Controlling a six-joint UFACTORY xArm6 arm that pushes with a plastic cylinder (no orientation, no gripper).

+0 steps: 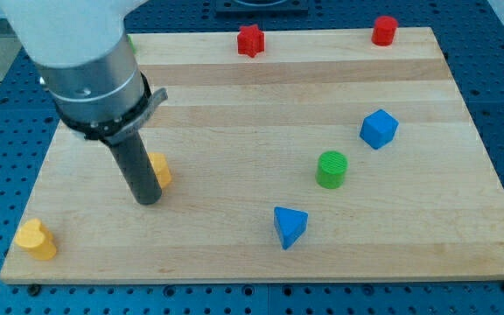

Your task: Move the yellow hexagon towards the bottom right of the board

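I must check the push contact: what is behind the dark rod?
A yellow block shows behind my tip, on its right. The rod covers the block's left part, so contact and shape stay unseen.

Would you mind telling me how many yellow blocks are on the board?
2. The yellow hexagon sits left of centre, partly hidden behind my tip; the other yellow block is at the bottom-left corner. The arm might hide more.
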